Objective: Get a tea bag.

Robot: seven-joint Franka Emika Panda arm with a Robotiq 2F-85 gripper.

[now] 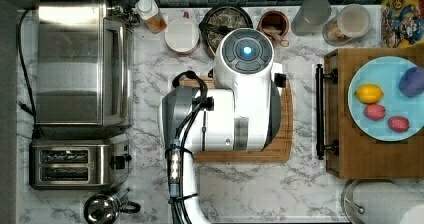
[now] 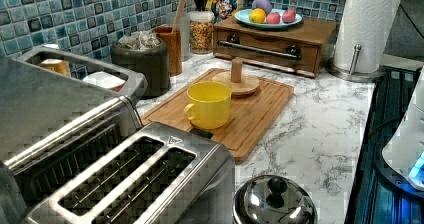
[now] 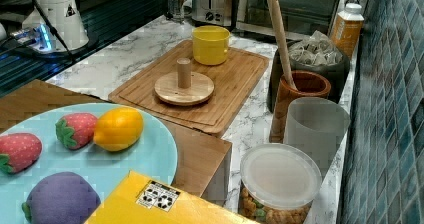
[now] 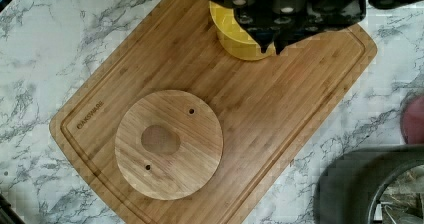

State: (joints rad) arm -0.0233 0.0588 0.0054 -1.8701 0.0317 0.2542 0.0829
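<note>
The tea bags are pale packets heaped in a dark round container at the back of the counter, beside a brown wooden cup. The same tea bags sit behind the cutting board in the right view, and the container's rim shows in the wrist view. My gripper hangs high over the bamboo cutting board, above the yellow mug, well apart from the container. Its fingertips meet, with nothing held. In the top view my white arm covers the board.
A round wooden stand with a peg rests on the board beside the yellow mug. A toaster and toaster oven fill the top view's left. A wooden drawer box carries a plate of toy fruit. A paper towel roll stands nearby.
</note>
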